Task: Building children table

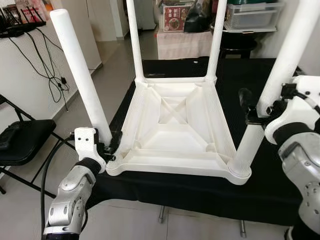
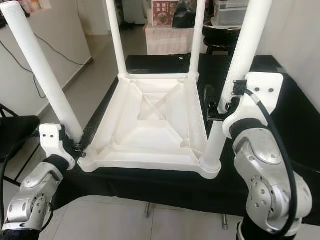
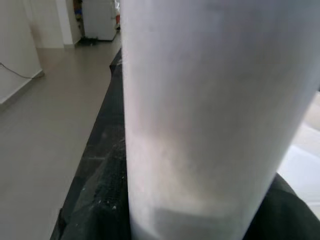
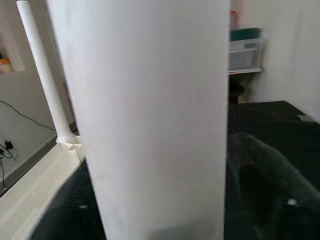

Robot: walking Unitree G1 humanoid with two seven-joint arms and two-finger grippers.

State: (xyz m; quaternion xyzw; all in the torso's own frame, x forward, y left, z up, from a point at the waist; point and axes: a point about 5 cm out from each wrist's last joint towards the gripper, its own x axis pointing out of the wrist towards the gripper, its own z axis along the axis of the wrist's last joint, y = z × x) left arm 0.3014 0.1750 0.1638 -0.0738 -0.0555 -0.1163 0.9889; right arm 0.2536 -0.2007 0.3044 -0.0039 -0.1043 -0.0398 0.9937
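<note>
Both arms are built of rounded silver-grey metal segments with circular joint caps and small dark screws. Each wrist carries a blocky white housing with two dark screw holes on its face, above a black collar. The left gripper and right gripper have short black fingers. A black cable loops beside the left forearm, and another runs over the right wrist housing.

Black-draped table, upturned white children table

Matt white plastic table with smooth legs lies on a black cloth.
</note>
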